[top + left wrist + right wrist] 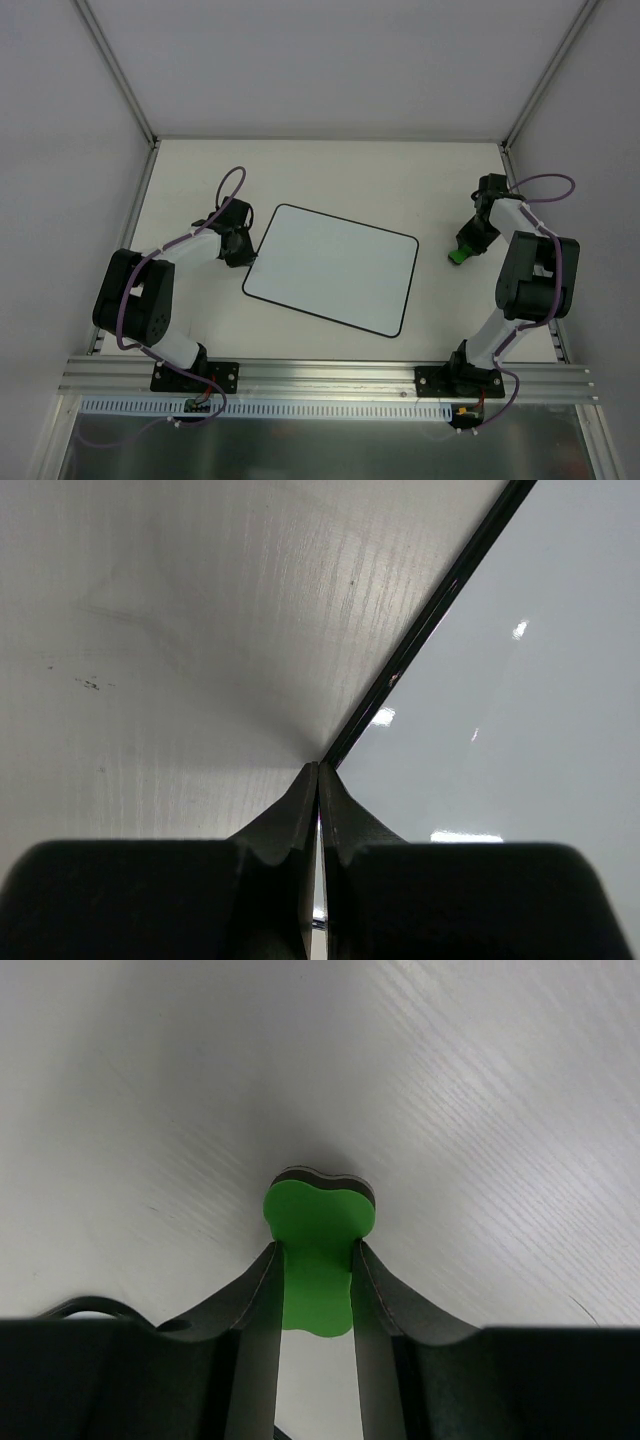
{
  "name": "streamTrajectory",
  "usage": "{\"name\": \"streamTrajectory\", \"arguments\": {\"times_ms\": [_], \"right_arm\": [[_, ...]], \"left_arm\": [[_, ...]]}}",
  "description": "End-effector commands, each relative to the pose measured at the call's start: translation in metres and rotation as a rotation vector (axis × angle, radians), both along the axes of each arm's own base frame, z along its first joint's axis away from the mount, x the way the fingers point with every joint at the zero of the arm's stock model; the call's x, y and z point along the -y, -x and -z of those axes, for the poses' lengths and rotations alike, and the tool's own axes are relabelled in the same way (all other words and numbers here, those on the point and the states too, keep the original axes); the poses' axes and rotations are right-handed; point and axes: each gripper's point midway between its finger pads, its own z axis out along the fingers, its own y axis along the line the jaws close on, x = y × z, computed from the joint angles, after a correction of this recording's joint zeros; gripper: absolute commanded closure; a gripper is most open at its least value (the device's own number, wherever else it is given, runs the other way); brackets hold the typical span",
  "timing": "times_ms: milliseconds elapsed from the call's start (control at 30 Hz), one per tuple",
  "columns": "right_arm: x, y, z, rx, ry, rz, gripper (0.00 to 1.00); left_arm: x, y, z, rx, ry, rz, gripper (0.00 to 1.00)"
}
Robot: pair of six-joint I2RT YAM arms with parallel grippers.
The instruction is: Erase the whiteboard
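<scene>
White and blank, the flat rectangular whiteboard with a thin black border and rounded corners [330, 268] lies in the middle of the pale wood-grain table [330, 170], turned slightly so that its left edge runs at a slant. No marks show on its surface in the overhead view.

The left gripper [243, 250] sits at the board's left edge, towards the near corner. In the left wrist view its two dark fingers [285, 820] are pressed together with only a hairline slit between them, and their tips meet the board's black border, with table on the left and board [520, 730] on the right.

The right gripper [466, 245] is well apart from the board, near the right side of the table. Its fingers [255, 1300] clamp a small bright green foam eraser block with a dark underside [318, 1230] by its narrow waist. The lobed end sticks out past the fingertips, low over the table [480, 1090].
</scene>
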Motion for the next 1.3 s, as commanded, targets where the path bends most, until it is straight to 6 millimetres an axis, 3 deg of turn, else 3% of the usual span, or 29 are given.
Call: {"name": "streamTrajectory", "arguments": {"times_ms": [0,33,67,233,300,333,367,433,467,533,600,667,733,767,800,867,933,1000,1033,1200,1267], "right_arm": [[0.002,-0.005,0.001,-0.003,-0.015,-0.024,0.88],[0.002,-0.005,0.003,-0.004,-0.017,-0.02,0.85],[0.003,-0.005,0.005,0.0,-0.028,-0.016,0.76],[0.006,0.001,0.01,-0.022,-0.019,-0.016,0.61],[0.007,0.002,0.007,-0.011,-0.014,-0.02,0.45],[0.006,0.004,0.002,0.002,-0.014,-0.023,0.39],[0.006,0.004,-0.002,0.018,-0.012,-0.03,0.26],[0.003,0.006,-0.009,0.04,-0.02,-0.042,0.16],[0.003,0.006,-0.023,0.077,-0.012,-0.049,0.11],[0.001,0.008,-0.038,0.118,-0.01,-0.06,0.07],[-0.001,0.013,-0.067,0.192,0.002,-0.082,0.06],[-0.004,0.016,-0.091,0.254,0.012,-0.112,0.04],[-0.007,0.023,-0.131,0.368,0.042,-0.169,0.02],[-0.01,0.024,-0.148,0.417,0.052,-0.202,0.01],[-0.013,0.031,-0.175,0.496,0.075,-0.23,0.01],[-0.014,0.042,-0.204,0.564,0.13,-0.295,0.01],[-0.015,0.061,-0.246,0.674,0.197,-0.332,0.01],[-0.021,0.076,-0.268,0.737,0.212,-0.355,0.01],[-0.023,0.091,-0.291,0.809,0.243,-0.359,0.01],[-0.034,0.14,-0.339,0.962,0.374,-0.47,0.01],[-0.04,0.161,-0.355,1.04,0.404,-0.484,0.01]], "left_arm": [[-0.004,0.028,0.009,-0.107,-0.021,0.003,1.0],[-0.004,0.028,0.008,-0.104,-0.022,0.004,1.0],[-0.004,0.027,0.007,-0.101,-0.02,0.003,1.0],[-0.001,0.026,0.005,-0.099,-0.006,0.008,0.99],[0.001,0.024,0.002,-0.093,0.001,0.01,0.94],[0.001,0.024,0.001,-0.089,0.002,0.01,0.92],[0.002,0.022,-0.002,-0.083,0.008,0.012,0.91],[0.003,0.021,-0.007,-0.068,0.013,0.012,0.85],[0.003,0.019,-0.011,-0.056,0.017,0.011,0.84],[0.004,0.017,-0.02,-0.036,0.024,0.013,0.78],[0.006,0.011,-0.033,-0.007,0.031,0.018,0.72],[0.006,0.006,-0.053,0.037,0.038,0.025,0.59],[0.008,0.002,-0.076,0.093,0.049,0.037,0.49],[0.007,0.0,-0.09,0.112,0.047,0.046,0.33],[0.006,0.0,-0.1,0.134,0.047,0.051,0.24],[0.003,0.0,-0.133,0.215,0.041,0.075,0.03],[-0.004,0.005,-0.165,0.307,0.034,0.084,0.01],[-0.01,0.012,-0.191,0.375,0.016,0.102,0.01],[-0.014,0.019,-0.212,0.445,0.018,0.108,0.01],[-0.044,0.055,-0.287,0.699,-0.056,0.118,0.01],[-0.058,0.08,-0.319,0.815,-0.078,0.115,0.01]]}}
